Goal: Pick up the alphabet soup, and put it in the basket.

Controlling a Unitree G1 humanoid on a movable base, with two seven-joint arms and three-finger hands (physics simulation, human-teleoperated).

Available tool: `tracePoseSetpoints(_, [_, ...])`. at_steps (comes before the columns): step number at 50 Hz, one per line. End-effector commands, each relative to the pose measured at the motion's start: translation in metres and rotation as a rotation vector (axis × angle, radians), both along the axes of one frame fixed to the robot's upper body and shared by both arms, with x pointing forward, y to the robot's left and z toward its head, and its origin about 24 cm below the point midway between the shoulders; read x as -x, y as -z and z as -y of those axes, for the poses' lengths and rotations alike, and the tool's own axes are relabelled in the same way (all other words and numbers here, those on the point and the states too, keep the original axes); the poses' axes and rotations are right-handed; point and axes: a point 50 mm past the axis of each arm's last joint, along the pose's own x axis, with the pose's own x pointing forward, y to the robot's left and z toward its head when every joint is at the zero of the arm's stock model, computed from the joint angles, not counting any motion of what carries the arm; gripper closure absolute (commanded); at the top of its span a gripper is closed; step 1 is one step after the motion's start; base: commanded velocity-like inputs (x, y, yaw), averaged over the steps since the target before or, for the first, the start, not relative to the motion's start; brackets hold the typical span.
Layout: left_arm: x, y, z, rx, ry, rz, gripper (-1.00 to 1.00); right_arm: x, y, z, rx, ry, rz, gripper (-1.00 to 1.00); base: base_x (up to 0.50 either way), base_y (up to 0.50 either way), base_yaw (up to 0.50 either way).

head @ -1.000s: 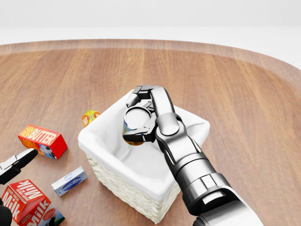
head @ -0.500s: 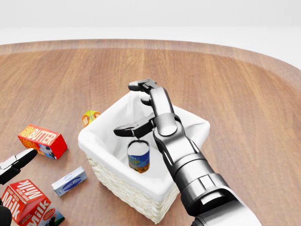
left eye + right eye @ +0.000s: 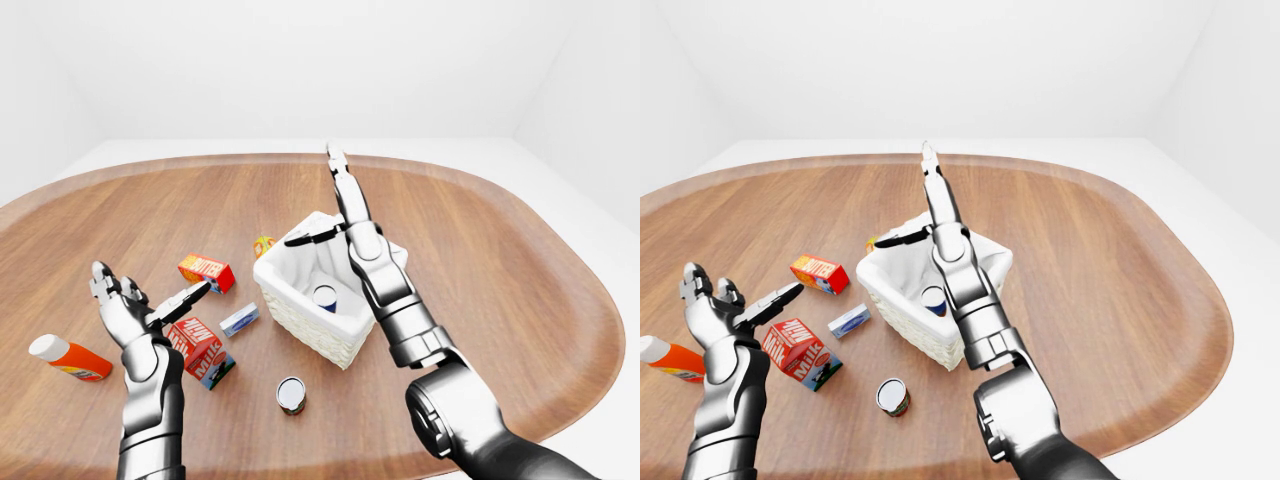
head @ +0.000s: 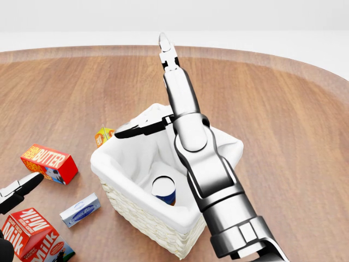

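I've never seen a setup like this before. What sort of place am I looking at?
Most likely a simulated test room, not a real kitchen: a big rounded wooden tabletop in bare white walls, with groceries like a red milk carton scattered around a white-lined wicker basket.

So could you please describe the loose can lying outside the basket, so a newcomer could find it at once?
Start at the white-lined wicker basket in the middle of the round wooden table. In the left-eye view, look just below its bottom corner, to the right of the red milk carton. There lies the small silver-topped can, the only tin outside the basket.
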Motion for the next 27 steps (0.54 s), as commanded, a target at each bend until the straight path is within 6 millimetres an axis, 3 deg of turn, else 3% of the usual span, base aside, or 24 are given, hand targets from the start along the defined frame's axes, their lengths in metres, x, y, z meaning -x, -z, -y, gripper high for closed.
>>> tracePoseSetpoints(1, [-0.001, 0.002, 0.000, 0.003, 0.002, -0.007, -1.00, 0.019, -0.028, -0.003, -0.013, -0.040, 0.160, -1.00, 0.00, 0.00, 0.00])
tracePoseSetpoints(11, [0.000, -0.001, 0.000, -0.002, 0.001, 0.003, -1.00, 0.036, -0.047, -0.005, -0.032, -0.029, 0.280, -1.00, 0.00, 0.00, 0.00])
tracePoseSetpoints(18, [0.000, -0.001, 0.000, -0.002, 0.000, 0.005, -1.00, 0.063, -0.065, -0.012, -0.009, -0.038, 0.426, -1.00, 0.00, 0.00, 0.00])
tracePoseSetpoints(27, [0.000, 0.000, -0.001, 0.003, -0.002, -0.001, -1.00, 0.095, -0.081, -0.008, -0.018, 0.001, 0.568, -1.00, 0.00, 0.00, 0.00])
